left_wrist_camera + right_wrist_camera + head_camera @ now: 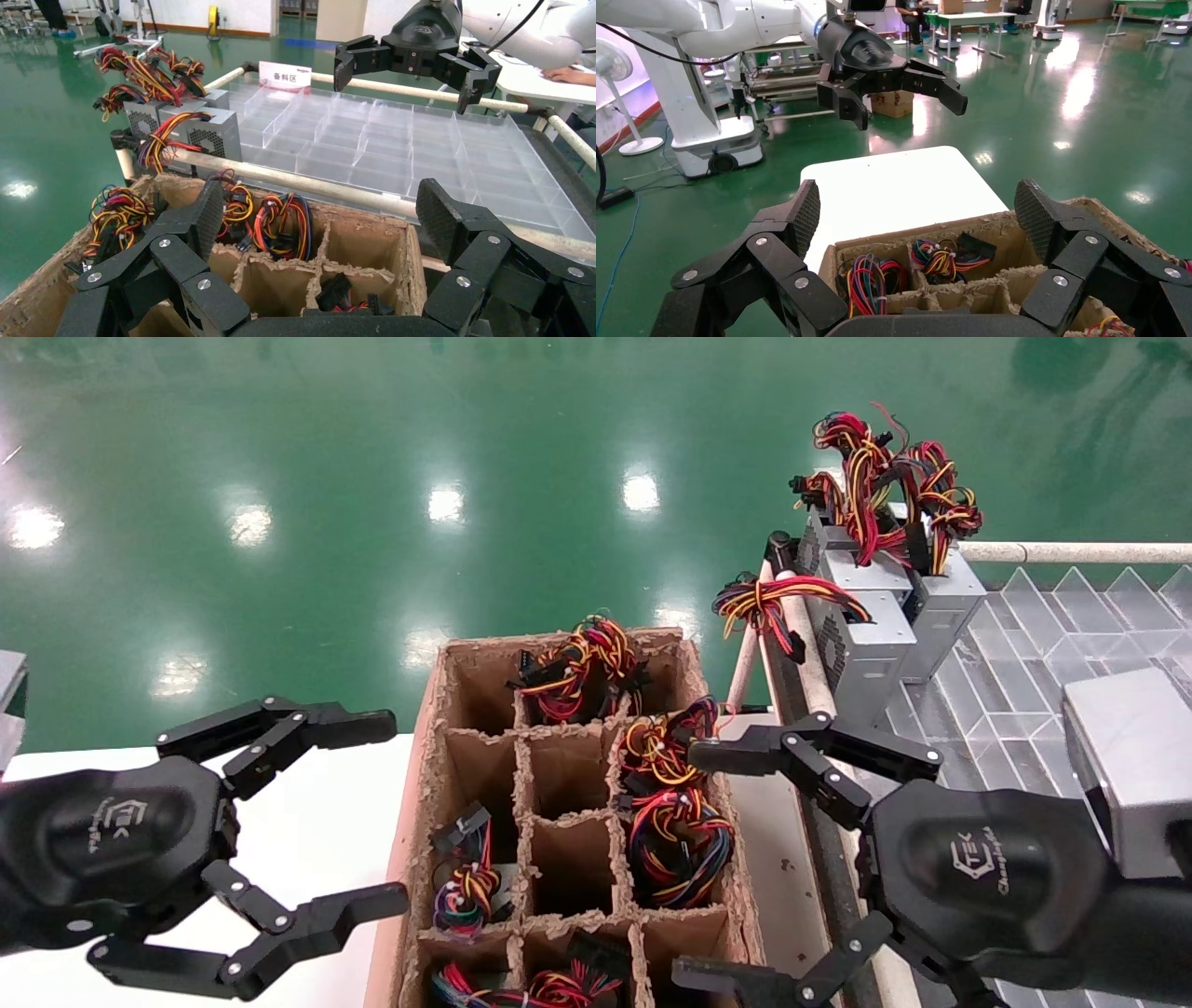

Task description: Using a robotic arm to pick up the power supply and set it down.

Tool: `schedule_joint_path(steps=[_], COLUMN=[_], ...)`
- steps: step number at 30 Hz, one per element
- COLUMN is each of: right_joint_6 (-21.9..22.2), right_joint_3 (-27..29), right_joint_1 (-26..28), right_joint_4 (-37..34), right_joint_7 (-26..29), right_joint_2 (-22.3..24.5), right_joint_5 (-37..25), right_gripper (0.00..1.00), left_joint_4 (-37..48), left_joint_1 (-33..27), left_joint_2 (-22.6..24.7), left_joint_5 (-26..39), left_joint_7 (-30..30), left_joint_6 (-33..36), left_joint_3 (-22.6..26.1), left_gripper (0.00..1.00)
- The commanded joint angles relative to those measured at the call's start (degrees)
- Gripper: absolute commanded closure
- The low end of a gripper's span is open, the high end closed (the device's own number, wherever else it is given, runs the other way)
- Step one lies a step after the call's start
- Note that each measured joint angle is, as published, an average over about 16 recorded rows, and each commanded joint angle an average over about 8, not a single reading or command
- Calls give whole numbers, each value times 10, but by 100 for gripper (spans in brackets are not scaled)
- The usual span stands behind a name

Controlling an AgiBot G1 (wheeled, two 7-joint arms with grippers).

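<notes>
The power supply (871,645), a grey box with a diamond vent patch, stands at the far left corner of the clear tray (1024,682). Its wire bundle (768,603) trails over the rail. In the left wrist view the power supply (211,137) sits beside two similar boxes. My right gripper (687,864), on the robotic arm with the silver camera block (1131,766), hovers open and empty over the right side of the cardboard box (428,710), well short of the power supply. The left gripper (396,808) stands open and empty above the white table (317,822).
The cardboard box has divider cells, several holding wire bundles (675,840). Two other grey boxes with tall wire bundles (941,598) stand behind the power supply. A pipe rail (1071,553) edges the tray. Green floor lies beyond.
</notes>
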Motion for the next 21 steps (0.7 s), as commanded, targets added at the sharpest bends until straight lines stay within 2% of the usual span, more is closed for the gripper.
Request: schedule_joint_path(steps=[1,21], right_joint_6=[0,0], right_joint_3=[0,0], right_joint_1=[0,0], right_joint_4=[0,0], right_joint_7=[0,0], right_joint_2=[0,0], right_joint_5=[0,0], right_gripper=[0,0], left_joint_4=[0,0], left_joint_1=[0,0], left_joint_2=[0,0], left_joint_5=[0,0], left_joint_7=[0,0], left_joint_6=[0,0], left_joint_3=[0,0], left_gripper=[0,0])
